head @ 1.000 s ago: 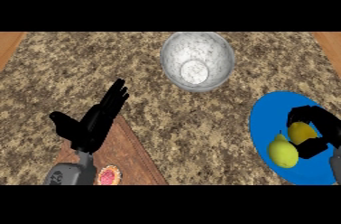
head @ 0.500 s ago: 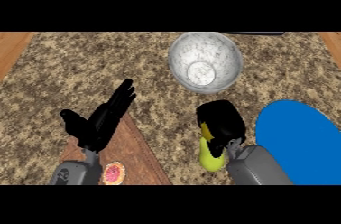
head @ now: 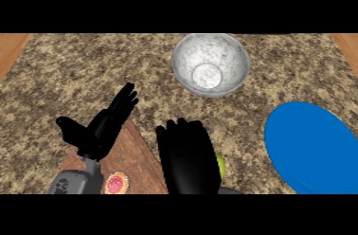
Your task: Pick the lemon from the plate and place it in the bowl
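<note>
The lemon is hidden; the pear shows only as a thin yellow-green sliver at the right side of the right hand (head: pixel 185 156), which covers nearly all of it near the desk's front edge. The fingers appear wrapped round the lemon, so I judge it held, off the blue plate (head: pixel 311 146) that lies by the desk's right edge. The bowl (head: pixel 210 63), grey and speckled, sits toward the back edge, well apart from the fruit and still without it. The left hand (head: pixel 101 127) rests with fingers straight and raised at the front left, above a wooden board (head: pixel 133 160).

As a thing to handle, a lemon is likely light, fairly stiff and not fragile, though its rounded, waxy skin could roll or slip. Holding it across the widest middle, thumb opposite the fingers, seems the best hold. Release should come low over the bowl's centre, lest it bounce off the rim.
</note>
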Action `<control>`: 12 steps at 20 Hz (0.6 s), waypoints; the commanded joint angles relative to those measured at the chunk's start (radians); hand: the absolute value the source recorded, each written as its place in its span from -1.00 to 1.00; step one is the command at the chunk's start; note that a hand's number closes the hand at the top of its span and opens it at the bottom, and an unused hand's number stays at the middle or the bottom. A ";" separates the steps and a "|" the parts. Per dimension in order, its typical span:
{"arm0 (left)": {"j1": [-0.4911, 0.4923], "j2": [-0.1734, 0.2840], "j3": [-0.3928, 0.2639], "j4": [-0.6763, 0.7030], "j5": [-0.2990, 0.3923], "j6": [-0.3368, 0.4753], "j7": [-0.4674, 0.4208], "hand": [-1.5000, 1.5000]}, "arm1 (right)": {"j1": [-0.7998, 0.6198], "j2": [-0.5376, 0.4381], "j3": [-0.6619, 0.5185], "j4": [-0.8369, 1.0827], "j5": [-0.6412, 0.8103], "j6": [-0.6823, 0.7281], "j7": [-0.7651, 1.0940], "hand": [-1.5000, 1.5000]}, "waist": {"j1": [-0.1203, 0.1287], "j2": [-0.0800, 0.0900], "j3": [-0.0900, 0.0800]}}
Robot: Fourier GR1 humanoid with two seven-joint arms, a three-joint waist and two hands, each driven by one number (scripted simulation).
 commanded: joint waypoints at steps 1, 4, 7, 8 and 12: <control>-0.016 -0.009 0.010 -0.023 0.015 0.018 0.043 0.00 | -0.122 0.013 0.076 -0.117 -0.013 0.015 0.234 1.00 | -0.007 0.000 0.001; 0.026 -0.013 -0.016 -0.027 -0.031 0.026 -0.006 0.00 | -0.223 0.013 0.041 -0.137 -0.033 0.049 0.291 1.00 | -0.008 0.001 0.001; 0.044 -0.003 -0.020 -0.052 -0.016 0.011 0.024 0.00 | -0.325 0.013 -0.039 -0.122 -0.107 0.088 0.333 1.00 | -0.004 0.000 0.000; -0.011 -0.005 0.006 -0.015 0.000 0.013 0.034 0.00 | -0.336 0.013 -0.110 -0.176 -0.132 0.152 0.310 1.00 | -0.017 0.001 0.000; -0.028 0.010 0.028 -0.017 0.016 0.001 0.041 0.00 | -0.444 0.013 -0.225 0.003 -0.140 0.059 0.214 1.00 | -0.009 0.005 0.001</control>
